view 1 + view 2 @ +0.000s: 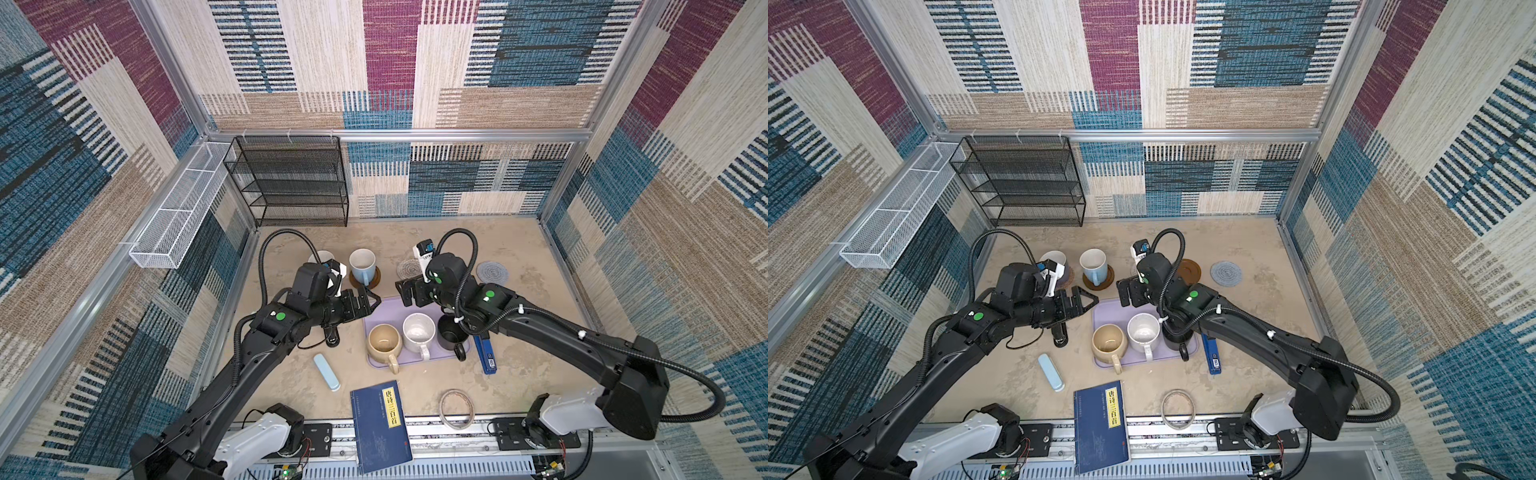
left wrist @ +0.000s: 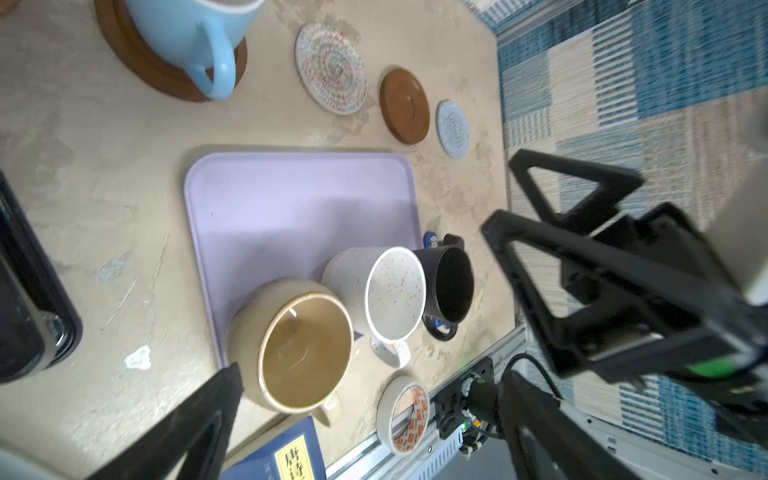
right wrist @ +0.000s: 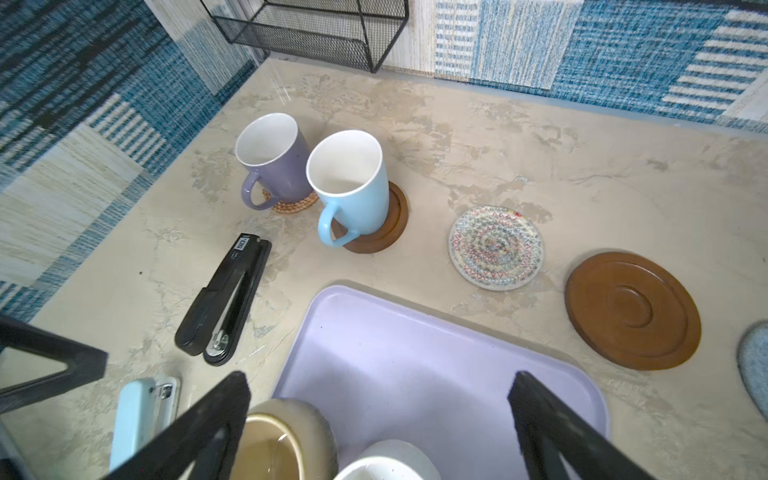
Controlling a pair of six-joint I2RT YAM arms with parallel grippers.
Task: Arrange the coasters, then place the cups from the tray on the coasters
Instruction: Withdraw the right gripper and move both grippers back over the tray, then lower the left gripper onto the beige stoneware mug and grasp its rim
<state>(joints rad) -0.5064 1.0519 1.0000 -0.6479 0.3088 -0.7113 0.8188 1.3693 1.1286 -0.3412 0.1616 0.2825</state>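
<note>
On the pale lilac plastic tray: beige ceramic mug, speckled white mug, black mug; beyond it, lilac mug and light-blue mug already placed, whitish lacy round coaster vacant; left fingers and right fingers spread, empty, at its far edge; next, likely, grasp one mug.

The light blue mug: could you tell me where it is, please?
The light blue mug stands back-left of centre in both top views, on a dark brown coaster beside the lilac mug.
</note>
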